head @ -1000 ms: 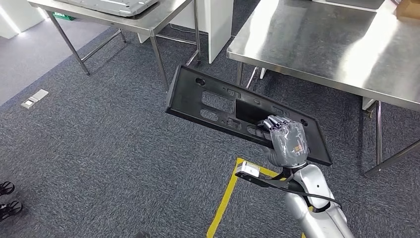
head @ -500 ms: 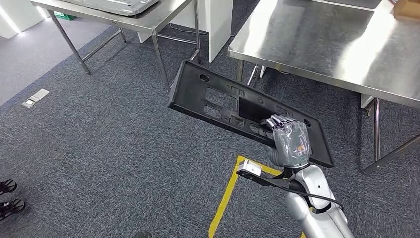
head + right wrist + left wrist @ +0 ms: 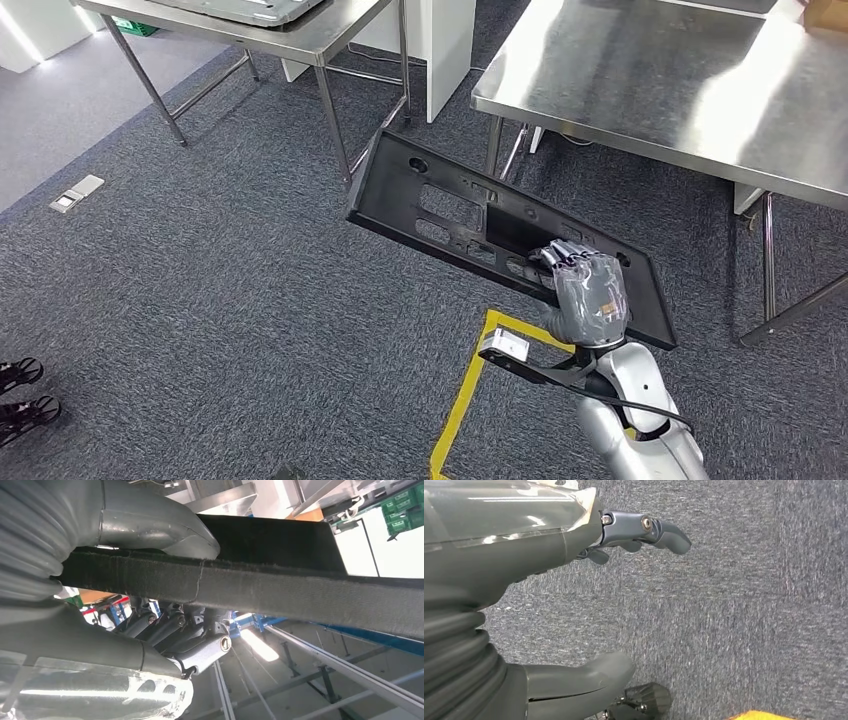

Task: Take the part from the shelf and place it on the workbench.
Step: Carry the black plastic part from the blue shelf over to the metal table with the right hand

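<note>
The part is a long black plastic panel (image 3: 450, 205) with several cut-outs, held tilted above the carpet in the head view. My right hand (image 3: 588, 290) grips it near its right end, fingers over the top face. In the right wrist view the thumb (image 3: 155, 527) presses one side of the panel's edge (image 3: 280, 592) and the fingers (image 3: 170, 625) curl on the other. The steel workbench (image 3: 650, 90) lies just beyond the panel, at the upper right. My left hand (image 3: 574, 605) hangs over the carpet with thumb and fingers apart, holding nothing.
A second steel table (image 3: 330, 35) stands at the upper left with a grey tray on it. A white cabinet (image 3: 440, 50) sits between the tables. Yellow floor tape (image 3: 470, 390) runs under my right arm. A floor socket plate (image 3: 76, 193) lies on the carpet at left.
The whole scene has slid slightly right and up, so the camera has moved. The right hand keeps its grip on the panel, now a little farther from the workbench.
</note>
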You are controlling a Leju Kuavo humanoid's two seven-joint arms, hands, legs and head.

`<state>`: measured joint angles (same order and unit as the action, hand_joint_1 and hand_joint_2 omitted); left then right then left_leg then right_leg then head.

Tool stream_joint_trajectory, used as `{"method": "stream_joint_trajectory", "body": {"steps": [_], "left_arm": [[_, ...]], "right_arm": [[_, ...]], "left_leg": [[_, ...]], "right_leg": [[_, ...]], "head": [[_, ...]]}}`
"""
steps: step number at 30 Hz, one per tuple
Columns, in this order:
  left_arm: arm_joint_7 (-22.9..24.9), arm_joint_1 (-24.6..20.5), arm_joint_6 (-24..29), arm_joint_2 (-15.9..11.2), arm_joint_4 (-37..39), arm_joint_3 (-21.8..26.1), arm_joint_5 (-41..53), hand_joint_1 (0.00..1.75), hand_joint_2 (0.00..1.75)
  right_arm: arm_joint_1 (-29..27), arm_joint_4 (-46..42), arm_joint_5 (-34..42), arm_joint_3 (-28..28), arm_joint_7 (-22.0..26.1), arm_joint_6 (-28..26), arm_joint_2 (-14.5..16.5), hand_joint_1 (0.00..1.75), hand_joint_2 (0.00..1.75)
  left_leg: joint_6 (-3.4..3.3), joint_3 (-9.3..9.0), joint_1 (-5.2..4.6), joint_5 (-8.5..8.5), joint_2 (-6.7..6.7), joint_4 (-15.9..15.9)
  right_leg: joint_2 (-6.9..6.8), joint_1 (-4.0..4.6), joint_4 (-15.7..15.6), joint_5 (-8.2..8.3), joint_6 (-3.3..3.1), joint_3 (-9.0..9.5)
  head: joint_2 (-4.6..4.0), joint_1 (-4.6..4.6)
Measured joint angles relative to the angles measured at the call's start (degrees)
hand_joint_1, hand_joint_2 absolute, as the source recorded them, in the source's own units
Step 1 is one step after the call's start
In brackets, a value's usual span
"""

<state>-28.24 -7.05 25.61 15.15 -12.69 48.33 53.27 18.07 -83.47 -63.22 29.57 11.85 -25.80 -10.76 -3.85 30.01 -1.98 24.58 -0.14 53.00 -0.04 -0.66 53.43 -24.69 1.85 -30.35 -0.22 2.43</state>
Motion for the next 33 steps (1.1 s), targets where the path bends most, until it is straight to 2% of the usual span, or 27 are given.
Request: {"method": "stream_joint_trajectory", "body": {"steps": [2, 3, 4, 6, 7, 8, 9, 10, 12, 13, 14, 16, 18, 19, 21, 22, 23, 24, 25, 26, 27, 28, 29, 30, 32, 33], "left_arm": [[0.0, 0.0, -0.1, -0.1, 0.0, 0.0, 0.0, 0.0, 1.75], [0.0, 0.0, -0.2, -0.1, 0.0, 0.0, 0.0, 0.0, 1.75], [0.0, -0.1, -0.2, -0.1, 0.0, 0.0, 0.0, 0.0, 1.75], [0.0, -0.1, -0.3, -0.1, 0.0, 0.0, 0.0, 0.0, 1.75], [0.0, -0.1, -0.3, -0.1, 0.0, 0.0, 0.0, 0.0, 1.75], [0.0, 0.0, -0.3, -0.1, 0.0, 0.0, 0.0, 0.0, 1.75], [0.0, 0.0, -0.3, -0.1, 0.0, 0.0, 0.0, 0.0, 1.75], [0.0, 0.0, -0.3, -0.1, 0.0, 0.0, 0.0, 0.0, 1.75], [0.0, -0.1, -0.4, -0.3, -0.1, 0.0, 0.0, 0.0, 1.75], [0.0, -0.2, -0.4, -0.4, -0.1, 0.0, 0.1, 0.0, 1.75], [-0.1, -0.2, -0.4, -0.5, -0.1, -0.1, 0.1, 0.0, 1.75], [-0.1, -0.3, -0.5, -0.5, -0.1, -0.2, 0.1, 0.0, 1.75], [-0.2, -0.3, -0.6, -0.5, -0.1, -0.4, 0.1, 0.0, 1.75], [-0.2, -0.3, -0.6, -0.4, -0.1, -0.5, 0.1, 0.0, 1.75], [-0.2, -0.4, -0.8, -0.3, -0.1, -0.6, 0.1, 0.0, 1.75], [-0.2, -0.4, -0.8, -0.3, -0.1, -0.7, 0.1, 0.0, 1.75], [-0.2, -0.3, -0.9, -0.3, -0.1, -0.7, 0.1, 0.0, 1.75], [-0.2, -0.3, -0.9, -0.3, -0.1, -0.8, 0.1, 0.0, 1.75], [-0.2, -0.3, -0.9, -0.2, -0.1, -0.8, 0.1, 0.0, 1.75], [-0.2, -0.3, -0.9, -0.2, -0.1, -0.8, 0.1, 0.0, 1.75], [-0.2, -0.3, -1.0, -0.2, -0.1, -0.8, 0.1, 0.0, 1.75], [-0.2, -0.3, -0.9, -0.2, -0.1, -0.8, 0.1, 0.0, 1.75], [-0.2, -0.3, -0.9, -0.3, -0.1, -0.8, 0.1, 0.0, 1.75], [-0.2, -0.3, -0.9, -0.3, -0.1, -0.8, 0.1, 0.0, 1.75], [-0.2, -0.3, -0.9, -0.3, -0.1, -0.8, 0.0, 0.0, 1.75], [-0.3, -0.3, -0.9, -0.3, -0.1, -0.8, 0.0, 0.0, 1.75]], "right_arm": [[0.0, -0.1, -0.2, -0.1, -0.2, 0.1, 0.0, 1.5, 1.75], [0.0, -0.2, -0.3, -0.1, -0.2, 0.1, 0.0, 1.5, 1.75], [0.0, -0.3, -0.4, -0.1, -0.3, 0.2, 0.0, 1.5, 1.75], [-0.1, -0.4, -0.5, -0.1, -0.3, 0.2, 0.1, 1.5, 1.75], [-0.1, -0.4, -0.6, -0.1, -0.3, 0.2, 0.1, 1.5, 1.75], [-0.2, -0.4, -0.6, -0.1, -0.3, 0.2, 0.1, 1.5, 1.75], [-0.2, -0.4, -0.6, -0.1, -0.3, 0.2, 0.1, 1.5, 1.75], [-0.2, -0.5, -0.6, -0.1, -0.3, 0.2, 0.2, 1.5, 1.75], [-0.2, -0.6, -0.6, -0.2, -0.4, 0.2, 0.2, 1.5, 1.75], [-0.2, -0.7, -0.5, -0.3, -0.4, 0.2, 0.3, 1.5, 1.75], [-0.2, -0.8, -0.3, -0.3, -0.4, 0.2, 0.3, 1.5, 1.75], [-0.3, -1.0, 0.4, -0.4, -0.3, 0.3, 0.4, 1.5, 1.75], [-0.3, -1.3, 1.3, -0.7, -0.1, 0.5, 0.4, 1.5, 1.75], [-0.2, -1.5, 1.7, -0.9, -0.1, 0.8, 0.3, 1.5, 1.75], [-0.2, -1.5, 2.2, -1.2, 0.0, 1.2, 0.2, 1.5, 1.75], [-0.3, -1.5, 2.3, -1.3, 0.1, 1.3, 0.2, 1.5, 1.75], [-0.6, -1.5, 2.3, -1.3, 0.1, 1.4, 0.1, 1.5, 1.75], [-0.7, -1.5, 2.3, -1.4, 0.1, 1.4, 0.0, 1.5, 1.75], [-0.8, -1.5, 2.3, -1.4, 0.2, 1.4, -0.1, 1.5, 1.75], [-0.8, -1.5, 2.3, -1.5, 0.2, 1.4, -0.1, 1.5, 1.75], [-0.8, -1.5, 2.3, -1.6, 0.2, 1.4, -0.1, 1.5, 1.75], [-0.8, -1.5, 2.3, -1.6, 0.2, 1.4, -0.1, 1.5, 1.75], [-0.8, -1.5, 2.3, -1.6, 0.2, 1.4, 0.0, 1.5, 1.75], [-0.8, -1.6, 2.3, -1.6, 0.2, 1.4, 0.0, 1.5, 1.75], [-0.9, -1.6, 2.3, -1.7, 0.2, 1.4, -0.1, 1.5, 1.75], [-0.9, -1.6, 2.3, -1.8, 0.3, 1.4, -0.1, 1.5, 1.75]], "left_leg": [[0.45, 0.34, 0.11, 0.57, -0.04, 0.7], [0.94, 1.04, 0.29, 1.62, -0.05, 2.2], [1.57, 2.36, 0.58, 3.3, -0.06, 5.0], [2.71, 6.44, 1.36, 7.2, -0.01, 13.1], [3.02, 8.34, 1.7, 8.37, 0.0, 16.6], [3.13, 9.37, 1.91, 8.42, 0.0, 18.2], [3.02, 9.25, 2.01, 7.34, -0.01, 17.6], [2.63, 7.88, 1.97, 5.33, -0.03, 14.5], [0.86, 3.25, 1.27, 1.18, -0.2, 5.5], [0.03, 1.45, 0.79, 0.05, -0.21, 2.1], [-0.58, 0.43, 0.32, -0.4, -0.19, 0.1], [-1.08, -0.02, -0.1, -0.64, -0.02, -0.9], [-1.4, -0.81, 0.19, -1.67, 0.35, -2.5], [-1.54, -1.15, 0.37, -2.15, 0.63, -3.3], [-1.57, -1.17, 0.54, -2.43, 1.2, -3.7], [-1.55, -1.0, 0.55, -2.38, 1.48, -3.5], [-1.46, -0.87, 0.58, -2.27, 1.77, -3.4], [-1.29, -0.77, 0.64, -2.1, 2.1, -3.1], [-1.03, -0.71, 0.75, -1.82, 2.48, -2.7], [-0.67, -0.69, 0.86, -1.42, 2.85, -2.2], [-0.22, -0.62, 0.82, -0.85, 3.25, -1.5], [0.15, -0.52, 0.78, -0.26, 3.66, -0.8], [0.41, -0.43, 0.68, 0.2, 4.04, -0.3], [0.55, -0.34, 0.6, 0.52, 4.47, 0.0], [0.77, -0.22, 0.86, 0.97, 5.01, 0.4], [1.1, 0.09, 1.11, 1.78, 4.43, 1.3]], "right_leg": [[0.03, -0.39, -0.1, 0.18, -0.41, 0.02], [0.04, -0.64, -0.1, 0.24, -0.6, 0.06], [0.05, -0.9, -0.1, 0.3, -0.79, 0.06], [0.05, -0.97, -0.1, 0.33, -0.95, -0.08], [0.06, -0.98, -0.1, 0.33, -0.95, -0.15], [0.06, -0.97, -0.1, 0.33, -0.95, -0.18], [0.08, -0.93, -0.1, 0.33, -0.95, -0.17], [0.12, -0.83, -0.2, 0.33, -0.94, -0.11], [0.18, -0.65, -0.3, 0.37, -0.86, 0.08], [0.19, -0.78, -0.4, 0.41, -0.76, 0.14], [0.17, -0.88, -0.5, 0.45, -0.6, 0.16], [0.11, -0.98, -0.9, 0.65, -0.11, 0.22], [0.04, -0.6, -0.2, 0.18, 0.11, -0.31], [0.04, -0.41, 1.8, -0.87, -0.04, -1.39], [0.06, -0.36, 9.8, -4.3, -0.56, -5.53], [0.05, -0.4, 14.0, -5.71, -0.54, -7.77], [0.04, -0.49, 16.6, -6.27, -0.22, -9.24], [-0.01, -0.62, 16.9, -5.91, 0.34, -9.56], [-0.25, -0.78, 14.6, -4.56, 1.06, -8.45], [-1.02, -0.94, 10.4, -2.79, 1.81, -6.39], [-2.31, -1.0, 6.2, -1.28, 2.3, -4.18], [-3.19, -1.04, 2.8, -0.13, 2.35, -2.42], [-3.76, -0.98, 1.1, 0.41, 2.05, -1.47], [-3.61, -0.9, 0.6, 0.54, 1.59, -1.23], [-2.09, -1.05, 0.7, 0.72, 0.85, -1.39], [-1.45, -1.15, 0.7, 0.8, 0.67, -1.46]], "head": [[0.0, -0.03], [0.0, -0.05], [0.0, -0.07], [0.0, -0.1], [0.0, -0.1], [0.0, -0.1], [0.0, -0.1], [0.0, -0.1], [0.0, -0.06], [0.0, -0.11], [0.0, -0.17], [0.0, -0.37], [0.0, -0.38], [0.0, -0.31], [0.0, -0.1], [0.0, -0.02], [0.0, 0.0], [0.0, -0.02], [0.0, 0.01], [0.0, 0.04], [0.0, 0.13], [0.0, 0.1], [0.0, 0.02], [0.0, -0.07], [0.0, -0.19], [0.0, -0.18]]}}
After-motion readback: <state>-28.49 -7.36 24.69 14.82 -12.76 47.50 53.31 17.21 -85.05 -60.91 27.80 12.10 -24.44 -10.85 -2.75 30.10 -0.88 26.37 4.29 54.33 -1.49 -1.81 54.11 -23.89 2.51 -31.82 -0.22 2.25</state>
